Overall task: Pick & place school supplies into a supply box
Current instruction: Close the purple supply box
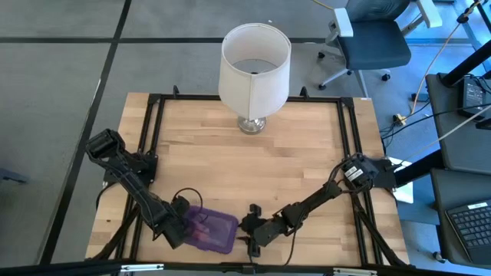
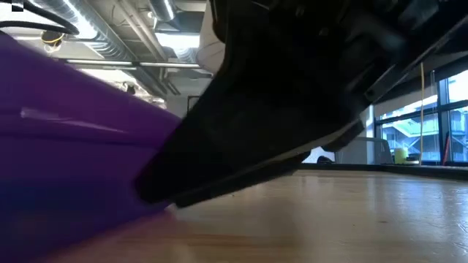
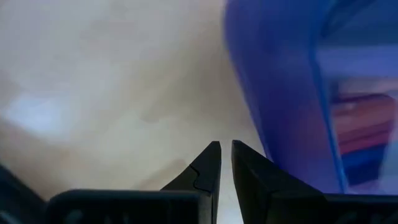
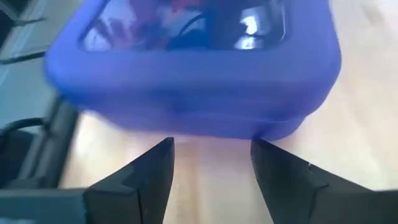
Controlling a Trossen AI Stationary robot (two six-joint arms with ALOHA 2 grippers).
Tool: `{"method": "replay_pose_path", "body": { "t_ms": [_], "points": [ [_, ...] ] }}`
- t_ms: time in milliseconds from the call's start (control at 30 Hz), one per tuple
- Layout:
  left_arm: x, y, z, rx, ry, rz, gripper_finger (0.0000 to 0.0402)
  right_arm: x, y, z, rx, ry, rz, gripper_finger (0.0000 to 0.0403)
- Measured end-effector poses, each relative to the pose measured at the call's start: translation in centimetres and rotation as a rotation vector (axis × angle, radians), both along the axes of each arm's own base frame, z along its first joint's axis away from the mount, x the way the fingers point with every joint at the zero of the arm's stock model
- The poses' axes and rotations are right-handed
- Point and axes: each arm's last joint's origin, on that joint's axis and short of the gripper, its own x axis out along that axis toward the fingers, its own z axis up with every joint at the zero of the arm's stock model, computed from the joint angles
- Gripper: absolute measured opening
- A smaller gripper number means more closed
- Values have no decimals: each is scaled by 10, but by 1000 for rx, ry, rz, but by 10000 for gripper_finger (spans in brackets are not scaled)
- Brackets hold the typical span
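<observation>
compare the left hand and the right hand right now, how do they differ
The left hand has its fingers nearly together, holding nothing; the right hand has its fingers spread open, also holding nothing. The left hand sits beside the left end of the purple box, while the right hand sits off the box's right end and points straight at it. Both are low over the table near its front edge.

We cannot make out the school supplies [image 4: 186, 18] inside the supply box [image 1: 209, 228]: only blurred colours. In the low view, 1 dark gripper hides much of the room behind.
</observation>
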Motion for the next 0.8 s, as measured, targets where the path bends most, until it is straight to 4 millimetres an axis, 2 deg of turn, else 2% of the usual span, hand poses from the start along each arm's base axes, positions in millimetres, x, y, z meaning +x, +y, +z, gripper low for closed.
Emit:
{"method": "replay_pose_path", "body": {
  "t_ms": [600, 800],
  "points": [
    [3, -1, 0, 3, -44, 18, 31, 8, -28, 1, -166, 27, -62, 215],
    [1, 0, 1, 14, -26, 25, 31, 2, -35, 14, -233, 86, -109, 215]
  ]
}}
